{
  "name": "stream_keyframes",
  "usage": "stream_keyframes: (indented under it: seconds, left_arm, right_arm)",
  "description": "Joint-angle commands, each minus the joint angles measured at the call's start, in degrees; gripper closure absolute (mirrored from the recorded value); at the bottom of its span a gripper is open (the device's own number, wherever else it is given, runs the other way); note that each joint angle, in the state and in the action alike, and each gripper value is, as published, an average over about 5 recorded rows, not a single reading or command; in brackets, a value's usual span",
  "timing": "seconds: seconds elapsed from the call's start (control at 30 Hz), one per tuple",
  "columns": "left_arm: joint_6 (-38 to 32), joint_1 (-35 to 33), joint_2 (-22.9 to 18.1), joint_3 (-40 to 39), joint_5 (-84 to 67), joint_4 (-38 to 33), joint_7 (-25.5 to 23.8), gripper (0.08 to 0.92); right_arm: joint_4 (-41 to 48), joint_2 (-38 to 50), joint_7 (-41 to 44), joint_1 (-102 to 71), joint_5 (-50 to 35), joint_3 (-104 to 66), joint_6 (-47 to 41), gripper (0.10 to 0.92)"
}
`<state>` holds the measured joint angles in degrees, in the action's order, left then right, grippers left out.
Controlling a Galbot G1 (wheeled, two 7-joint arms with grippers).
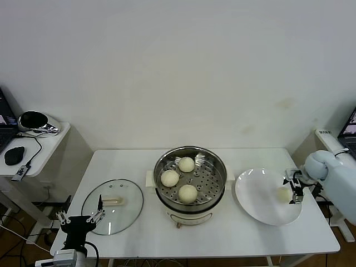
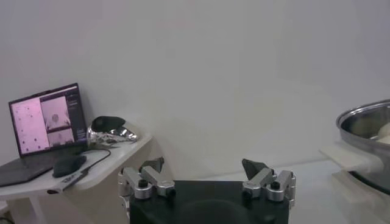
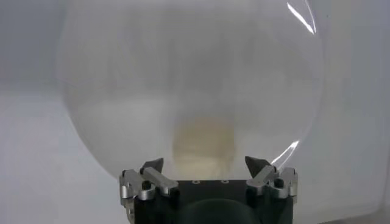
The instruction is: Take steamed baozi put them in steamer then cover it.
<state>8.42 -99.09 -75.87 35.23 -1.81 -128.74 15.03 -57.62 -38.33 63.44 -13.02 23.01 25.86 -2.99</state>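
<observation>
Porcelain plate [image 1: 261, 207] at 3 o'clock: my right gripper [image 1: 294, 188], jaws spread, straddles the last bun [image 1: 284, 194]; a slick dome may squirt out.

Soft, even light fills the room, bright on the wall behind the steamer [image 1: 190, 179] and leaving only faint shadows beneath it on the desk [image 1: 139, 162]. The steamer's steel rim catches mild glare (so does the glass lid [image 1: 112, 206] beside it). In the right wrist view the plate [image 3: 122, 122] and its baozi [image 3: 203, 145] look hazy and out of focus.
</observation>
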Motion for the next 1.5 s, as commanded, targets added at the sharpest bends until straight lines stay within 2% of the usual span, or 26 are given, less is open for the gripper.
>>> stream_keyframes:
  seconds: [0.03, 0.23, 0.43, 0.7, 0.87, 1.13, 1.33, 1.5]
  left_arm:
    - [0.0, -0.1, -0.1, 0.0, 0.1, 0.0, 0.0, 0.177]
    - [-0.1, -0.2, -0.2, 0.1, 0.1, -0.1, 0.0, 0.177]
    - [-0.1, -0.1, -0.2, 0.0, 0.0, -0.1, 0.1, 0.177]
    - [-0.1, 0.3, 0.0, -0.3, 0.0, 0.2, 0.1, 0.177]
    - [-0.1, 0.8, -0.1, -1.0, 0.2, 0.3, 0.0, 0.177]
    - [-0.1, 1.0, 0.0, -1.1, 0.1, 0.3, 0.1, 0.177]
    - [-0.1, 1.1, -0.4, -1.1, 0.1, 0.2, 0.1, 0.177]
    - [-0.1, 1.0, -1.0, -1.0, 0.2, 0.3, 0.1, 0.177]
  right_arm:
    - [3.3, -2.7, -0.3, -1.5, 1.9, -1.5, 0.0, 0.244]
    - [2.8, -2.1, -0.2, -0.4, 1.7, -1.1, 0.0, 0.342]
    - [-0.7, 0.5, 1.0, 3.5, -1.6, 1.5, -1.2, 0.388]
    - [-17.6, 10.0, 2.9, 20.7, -15.1, 17.9, -8.1, 0.427]
    - [-27.2, 11.4, 1.8, 39.1, -25.6, 32.7, -13.0, 0.439]
    - [-33.9, 3.5, -4.8, 56.8, -41.4, 47.7, -22.4, 0.428]
    - [-34.9, -5.4, -9.8, 55.3, -49.7, 49.0, -29.5, 0.423]
    - [-33.7, -10.6, -12.4, 51.4, -52.0, 49.0, -33.2, 0.423]
